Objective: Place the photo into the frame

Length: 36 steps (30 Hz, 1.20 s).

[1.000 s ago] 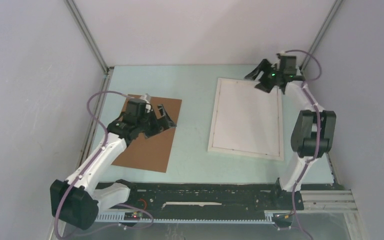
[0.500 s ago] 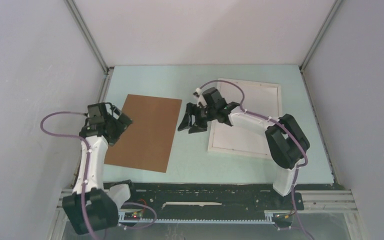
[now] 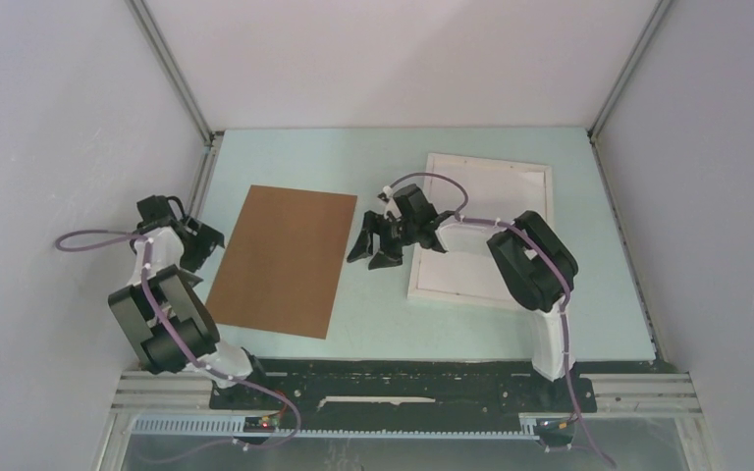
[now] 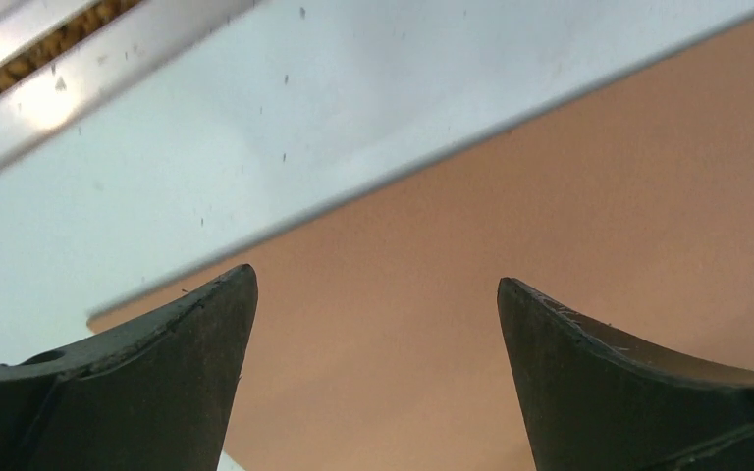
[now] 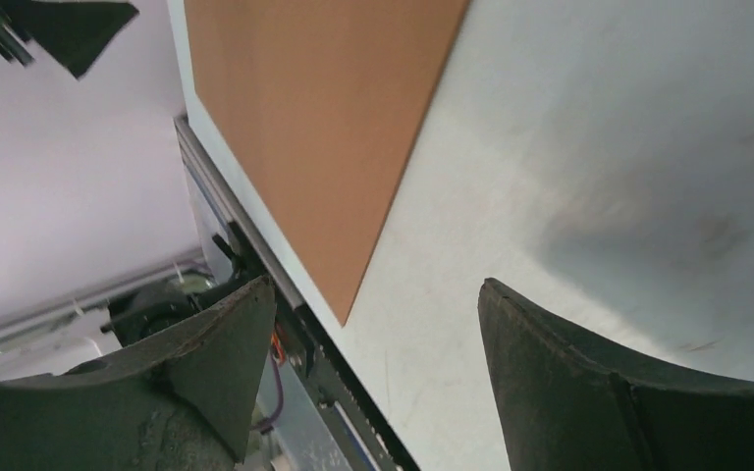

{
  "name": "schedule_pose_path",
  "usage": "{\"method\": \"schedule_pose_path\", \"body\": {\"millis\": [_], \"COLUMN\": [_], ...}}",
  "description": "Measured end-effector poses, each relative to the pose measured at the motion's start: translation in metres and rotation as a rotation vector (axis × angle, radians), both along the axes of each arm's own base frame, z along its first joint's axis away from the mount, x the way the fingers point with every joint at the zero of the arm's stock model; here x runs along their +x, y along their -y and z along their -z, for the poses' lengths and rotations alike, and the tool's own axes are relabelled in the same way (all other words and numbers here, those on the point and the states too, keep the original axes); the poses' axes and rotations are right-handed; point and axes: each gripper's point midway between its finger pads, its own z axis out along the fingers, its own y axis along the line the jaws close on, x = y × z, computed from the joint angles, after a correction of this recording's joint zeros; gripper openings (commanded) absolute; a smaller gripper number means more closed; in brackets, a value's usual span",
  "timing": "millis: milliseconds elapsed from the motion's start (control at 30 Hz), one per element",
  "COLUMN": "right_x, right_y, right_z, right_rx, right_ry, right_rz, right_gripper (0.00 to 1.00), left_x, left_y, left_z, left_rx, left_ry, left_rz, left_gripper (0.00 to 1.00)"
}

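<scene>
From above, the frame (image 3: 431,224) lay flat on the right, far part of the table (image 3: 373,314), its long sides running near to far. A white sheet filled it, and I could not tell whether that was the photo turned face down; no printed side showed. The right arm (image 3: 530,265) reached across the frame's left side and hid part of it. The board (image 3: 290,260) lay flat on the left part of the table, well apart from the frame. The right gripper (image 3: 371,253) hung over the bare strip between board and frame, fingers pointing left, jaws spread wide and holding nothing. The left arm (image 3: 157,314) was folded up at the left edge, and the left gripper (image 3: 206,240) sat just beside the board's left edge, pointing right, jaws apart.

In the left wrist view, the left gripper's two dark fingers (image 4: 157,373) stood wide apart with nothing between them. The board filled the lower right, its edge slanting across the view. Past that edge lay a band of table, and a metal rail (image 4: 39,88) ran along the upper left corner.

In the right wrist view, the right gripper's jaws were likewise wide and empty, over bare table. The board lay ahead at upper left, one corner pointing toward the gripper. A black rail (image 5: 255,260) ran along the table's edge beyond it. Neither wrist view showed the frame.
</scene>
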Motion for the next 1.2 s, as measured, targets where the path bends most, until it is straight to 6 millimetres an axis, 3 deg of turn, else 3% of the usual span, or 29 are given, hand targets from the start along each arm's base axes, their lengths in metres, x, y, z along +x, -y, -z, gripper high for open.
{"method": "schedule_pose_path", "body": {"millis": [167,300,633,733,800,900,1200], "right_x": [0.037,0.047,0.046,0.047,0.047,0.047,0.042], "right_y": [0.005,-0.004,-0.025,-0.025,-0.025,-0.025,-0.021], "right_z": [0.018,0.021,0.012,0.012,0.012,0.012,0.018], "right_rx": [0.012,0.018,0.041,0.038,0.037,0.039,0.054], "right_ry": [-0.028,-0.026,0.005,0.008,0.008,0.01,0.019], "right_rz": [0.074,0.074,0.041,0.044,0.045,0.045,0.041], "right_gripper": [0.83,0.84,0.89,0.89,0.89,0.99,1.0], "left_x": [0.019,0.038,0.047,0.049,0.049,0.05,0.057], "left_y": [-0.019,-0.035,-0.033,-0.031,-0.03,-0.027,-0.013], "left_z": [0.005,0.009,0.041,0.041,0.04,0.042,0.042], "left_rx": [0.021,0.052,-0.029,-0.044,-0.049,-0.067,-0.156], "left_ry": [-0.006,0.007,0.019,0.032,0.037,0.059,0.128], "left_rz": [0.007,0.016,0.0,0.0,-0.006,-0.013,-0.008], "left_gripper": [0.99,1.0,1.0,1.0,0.94,0.93,0.93]}}
